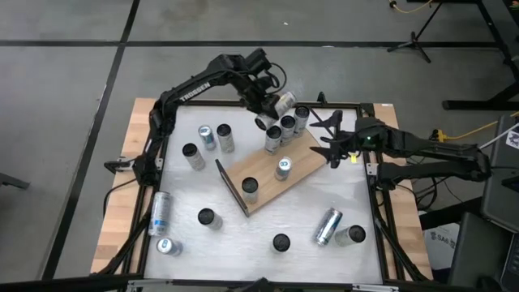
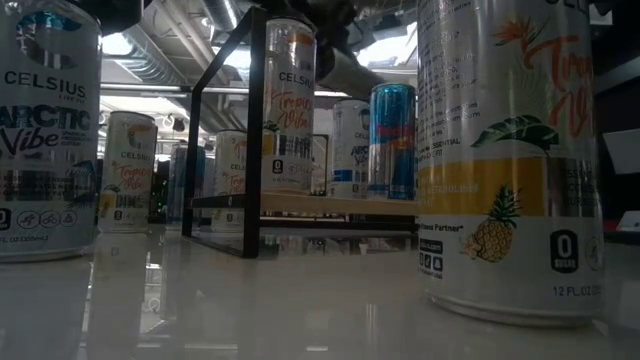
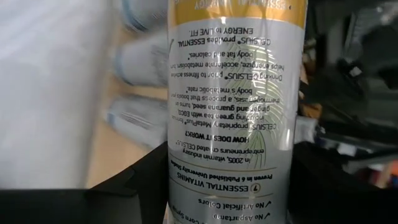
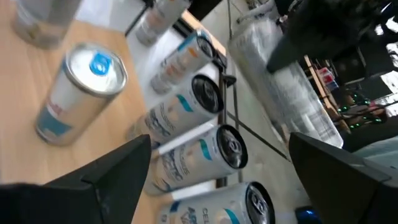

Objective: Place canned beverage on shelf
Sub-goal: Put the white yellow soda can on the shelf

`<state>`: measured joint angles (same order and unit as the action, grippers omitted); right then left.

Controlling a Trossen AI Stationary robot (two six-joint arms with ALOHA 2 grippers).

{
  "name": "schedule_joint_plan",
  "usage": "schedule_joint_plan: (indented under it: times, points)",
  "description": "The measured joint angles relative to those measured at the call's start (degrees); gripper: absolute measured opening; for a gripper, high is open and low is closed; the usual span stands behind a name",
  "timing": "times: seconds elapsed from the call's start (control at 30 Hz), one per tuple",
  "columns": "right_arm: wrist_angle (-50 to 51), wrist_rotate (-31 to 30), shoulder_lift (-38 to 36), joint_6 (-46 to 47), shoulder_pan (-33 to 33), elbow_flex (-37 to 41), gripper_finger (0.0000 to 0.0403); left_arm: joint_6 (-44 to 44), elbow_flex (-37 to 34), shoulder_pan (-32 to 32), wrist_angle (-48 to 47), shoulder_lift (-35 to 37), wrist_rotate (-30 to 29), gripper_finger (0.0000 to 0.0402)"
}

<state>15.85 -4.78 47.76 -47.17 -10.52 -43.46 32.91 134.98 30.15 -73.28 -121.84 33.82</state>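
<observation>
The shelf (image 1: 280, 177) is a light-brown board lying askew mid-table, with a dark panel (image 1: 231, 188) at its near-left end. Several cans stand on it, three in a row at its far end (image 1: 287, 128) and two nearer (image 1: 283, 168). My left gripper (image 1: 272, 105) is above the shelf's far end, shut on a white and gold can (image 1: 283, 102). My right gripper (image 1: 331, 139) is open and empty at the shelf's right edge, its fingers (image 4: 112, 174) wide apart, looking at the row of cans (image 4: 186, 155). My left gripper pinches the can's round side wall (image 3: 180, 180) between its two fingers (image 3: 140, 190), one on each side. The can (image 3: 233, 106) is lifted clear above the shelf's far end and is tilted.
Loose cans stand at far left (image 1: 207, 138) and along the near side (image 1: 280, 242). Two lie flat, at left (image 1: 159, 212) and near right (image 1: 327, 226). A black frame (image 1: 375, 195) rims the table. In the low view, big cans (image 2: 510, 150) stand close by.
</observation>
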Motion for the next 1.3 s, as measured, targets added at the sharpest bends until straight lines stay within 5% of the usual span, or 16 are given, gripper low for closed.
schedule_joint_plan:
  times: [0.7,1.3]
  points:
    - [-16.37,-2.53,3.17,-10.66,0.0,0.0,0.037,8.24,0.0,-7.61,7.81,0.0,10.41,0.023]
    - [-16.21,4.39,3.15,-16.27,0.02,0.0,0.037,21.1,0.02,-10.87,16.83,0.02,14.09,0.023]
